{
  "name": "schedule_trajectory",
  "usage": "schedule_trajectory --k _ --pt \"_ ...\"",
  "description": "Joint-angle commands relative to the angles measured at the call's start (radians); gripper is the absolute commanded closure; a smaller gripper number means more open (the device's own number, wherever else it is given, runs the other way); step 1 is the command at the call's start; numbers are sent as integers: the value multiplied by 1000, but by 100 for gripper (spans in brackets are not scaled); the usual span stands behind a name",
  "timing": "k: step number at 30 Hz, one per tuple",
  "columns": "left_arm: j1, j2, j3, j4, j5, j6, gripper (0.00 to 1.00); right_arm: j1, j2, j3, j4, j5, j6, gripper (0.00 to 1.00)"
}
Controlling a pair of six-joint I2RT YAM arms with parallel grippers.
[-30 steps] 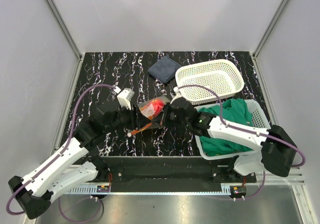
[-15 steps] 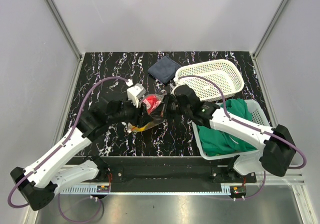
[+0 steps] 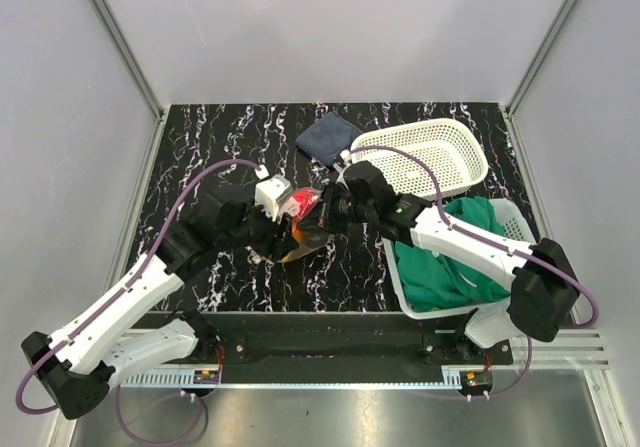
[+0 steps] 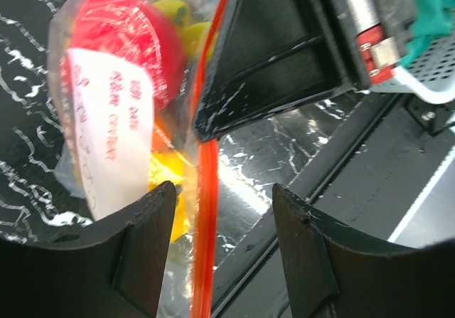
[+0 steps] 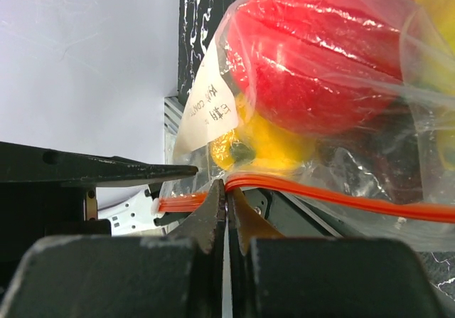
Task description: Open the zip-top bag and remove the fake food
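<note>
Step in hand: parting the zip of the zip-top bag (image 3: 303,219).

State of right gripper (image 5: 226,190): clenched on the red-orange zip strip (image 4: 206,190), jaws fully together over one short stretch of it.

State of left gripper (image 4: 224,197): released, fingers (image 4: 142,254) wide apart, straddling the strip lower down, touching nothing visible.

Judged next: close left on one lip only, just beside the right's pinch, not across both lips; otherwise would merely press the seal tighter. Then pull apart slowly, square to the strip, keeping the bag's belly below the zip against early spilling. Watch for film slipping out of the pinch: glossy, thin, little to bite on. One lip or both in the right's pinch — cannot tell from either wrist view; check before pulling.

Position of bag: hanging between the two grippers over the middle of the dark marbled table (image 3: 220,147), seemingly lifted clear of it.

Look of bag: clear crinkled film; strip apparently shut along the visible stretch, though not certain; white label (image 4: 99,133) with red writing on one face.

Fake food (image 5: 313,69) all inside — big glossy red piece (image 4: 117,40) pressed against the film, yellow pieces (image 5: 277,144) under it, orange piece (image 3: 298,249) low in the top view. Bulky load, so expect sag and swing after release of the zip.
</note>
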Motion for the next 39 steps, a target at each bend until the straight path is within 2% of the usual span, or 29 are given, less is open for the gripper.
schedule_trajectory --k 1,5,8,11,12,13,15,16,18,19,22,25,29,30,33,37,39 --pt "-3 13 18 -6 -88 47 42 -18 3 72 21 -18 -3 100" --pt "-3 36 40 -18 -110 67 47 -23 9 92 14 -27 8 100" --pt "-5 56 57 -19 -117 75 57 -29 8 95 12 -36 6 100" --pt "-3 75 73 -36 -155 76 82 -45 0 95 6 -42 -32 98" --pt "-3 78 79 -39 -174 73 88 -56 -5 93 3 -59 -61 83" --pt "-3 75 83 -44 -180 70 100 -65 -9 92 -2 -68 -140 75" --pt "-3 64 85 -44 -174 69 100 -95 -21 101 -41 -116 -248 57" --pt "-3 53 87 -44 -165 72 100 -99 -28 109 -64 -116 -361 53" --pt "-3 46 90 -41 -154 81 100 -99 -61 113 -109 -99 -467 45" --pt "-3 44 94 -42 -151 85 100 -101 -72 109 -114 -105 -563 37" --pt "-3 46 111 -41 -105 107 100 -101 -120 69 -100 -116 -735 31" --pt "-3 52 129 -38 -68 113 100 -101 -167 38 -48 -132 -883 29" --pt "-3 52 139 -35 -24 115 100 -101 -207 -11 96 -292 -1042 27" --pt "-3 55 142 -38 -18 115 100 -99 -203 -26 140 -371 -1067 26" --pt "-3 47 151 -35 2 150 100 -99 -157 -31 191 -519 -1198 26" --pt "-3 38 149 -35 25 164 100 -101 -69 0 222 -580 -1293 25" --pt "-3 30 146 -35 42 165 100 -99 -31 18 218 -660 -1365 25"
